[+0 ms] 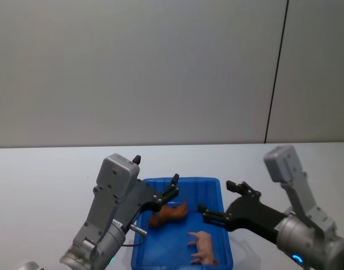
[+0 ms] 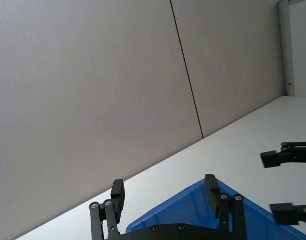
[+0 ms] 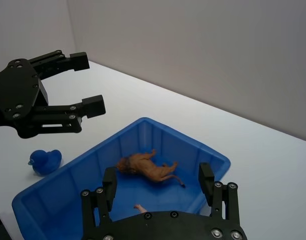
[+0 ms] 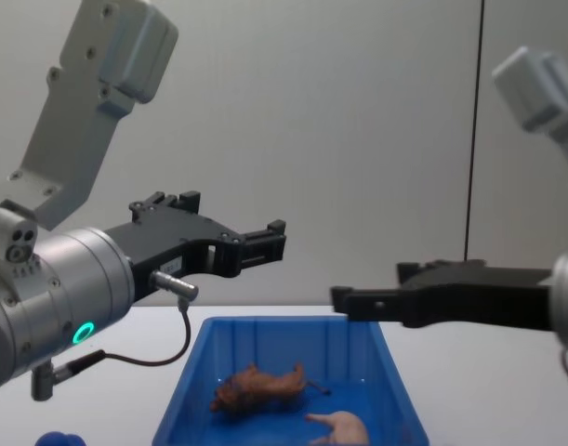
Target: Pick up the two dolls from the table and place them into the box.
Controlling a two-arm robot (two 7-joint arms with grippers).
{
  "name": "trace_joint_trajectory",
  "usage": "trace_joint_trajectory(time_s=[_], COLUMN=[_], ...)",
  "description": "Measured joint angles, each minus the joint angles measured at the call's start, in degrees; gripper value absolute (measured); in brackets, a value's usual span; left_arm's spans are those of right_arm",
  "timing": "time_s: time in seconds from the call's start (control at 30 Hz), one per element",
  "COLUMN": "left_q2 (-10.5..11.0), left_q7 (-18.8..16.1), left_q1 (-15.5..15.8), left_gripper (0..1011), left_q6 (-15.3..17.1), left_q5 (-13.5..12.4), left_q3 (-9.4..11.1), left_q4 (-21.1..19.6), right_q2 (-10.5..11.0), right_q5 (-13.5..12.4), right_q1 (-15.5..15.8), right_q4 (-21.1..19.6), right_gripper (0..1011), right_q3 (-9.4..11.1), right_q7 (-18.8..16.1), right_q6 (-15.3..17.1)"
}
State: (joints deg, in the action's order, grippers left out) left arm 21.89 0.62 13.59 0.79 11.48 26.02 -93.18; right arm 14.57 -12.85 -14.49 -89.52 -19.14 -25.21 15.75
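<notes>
On the white table [image 1: 48, 169], a small blue duck-shaped toy [image 3: 45, 161] sits just outside the box, at about its 8 o'clock in the chest view. Next comes the left gripper [image 2: 164, 190], hanging in the air over the box's left rim at roughly 10 o'clock. Its two black fingers are spread wide, with nothing between them, and point toward 2 o'clock in the head view. The blue box [image 1: 225, 247] stands in the middle, near the table's front edge, and both dolls are inside it. The reddish-brown lion [image 1: 169, 215] lies on its side on the box floor near the centre. The pale pink pig [image 1: 202, 247] also lies on the floor, at about 5 o'clock from the lion and apart from it, closer to the robot. The right gripper [image 1: 217, 197] hovers above the box's right rim at about 3 o'clock. Its fingers are parted and empty, and point toward 9 o'clock across the box. The two grippers face each other over the box, well apart, and neither touches a doll.
</notes>
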Motion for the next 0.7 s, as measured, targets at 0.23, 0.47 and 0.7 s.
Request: trace_joint_trajectory(time_s=[0.23,0.47,0.7], left_q2=[0.0,0.0,0.1], left_q7=[0.0,0.0,0.0], left_q1=[0.0,0.0,-0.2], left_gripper=[1003,1003,1003], left_q6=[0.0,0.0,-0.1], left_q5=[0.0,0.0,-0.3], left_q3=[0.0,0.0,-0.1], left_q4=[0.0,0.0,-0.1], right_q2=[3.3,6.0,7.5], right_q5=[-1.8,-3.6,-4.6], right_q1=[3.5,6.5,8.2], right_q4=[-2.8,-4.6,-5.7], right_gripper=[1001,1001,1001], right_q3=[1.4,2.6,3.3], right_q7=[1.4,2.8,3.6], right_q6=[-2.9,-5.6,-7.1])
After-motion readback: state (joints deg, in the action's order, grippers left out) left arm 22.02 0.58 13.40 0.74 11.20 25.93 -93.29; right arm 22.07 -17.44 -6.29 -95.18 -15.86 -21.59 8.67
